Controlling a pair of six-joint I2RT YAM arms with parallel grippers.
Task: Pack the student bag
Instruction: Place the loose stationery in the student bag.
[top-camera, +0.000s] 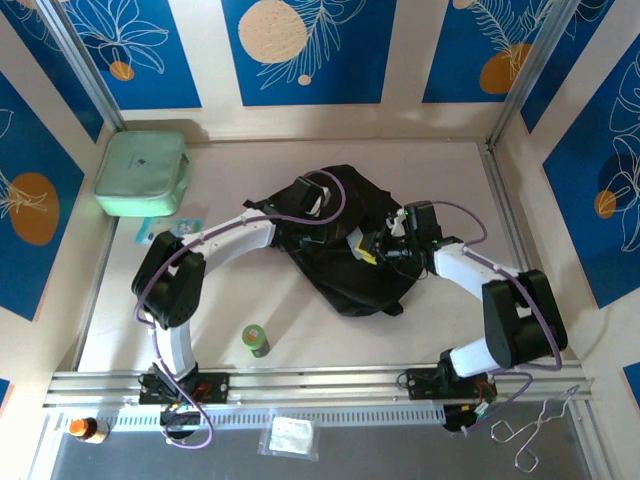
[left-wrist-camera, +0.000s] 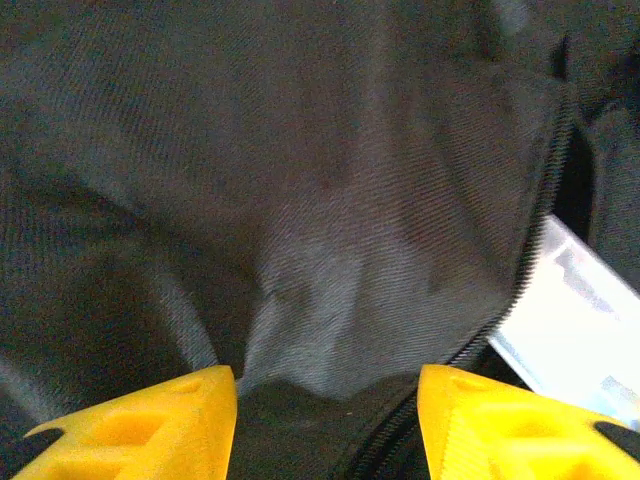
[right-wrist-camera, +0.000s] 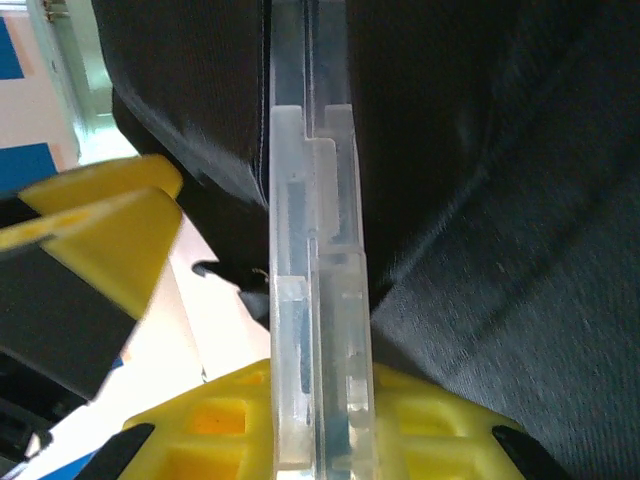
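Note:
The student bag (top-camera: 350, 275) is a black fabric backpack lying flat in the middle of the table. My left gripper (top-camera: 318, 198) hovers over its upper part. Seen from the left wrist, the left gripper (left-wrist-camera: 328, 405) is open, its yellow fingers apart with loose black fabric and a zipper line (left-wrist-camera: 520, 290) between them, and nothing is gripped. A pale flat item (left-wrist-camera: 575, 335) shows inside the opening at the right. My right gripper (top-camera: 385, 245) is at the bag's right side. In the right wrist view, the right gripper (right-wrist-camera: 320, 405) is shut on a clear plastic case (right-wrist-camera: 315, 250), edge-on against the bag fabric (right-wrist-camera: 480, 200).
A mint green zip case (top-camera: 142, 172) lies at the back left. A small green roll (top-camera: 256, 340) stands near the front, left of the bag. On the front ledge are an orange-capped bottle (top-camera: 85, 428), a clear packet (top-camera: 292, 437) and metal forceps (top-camera: 535, 432).

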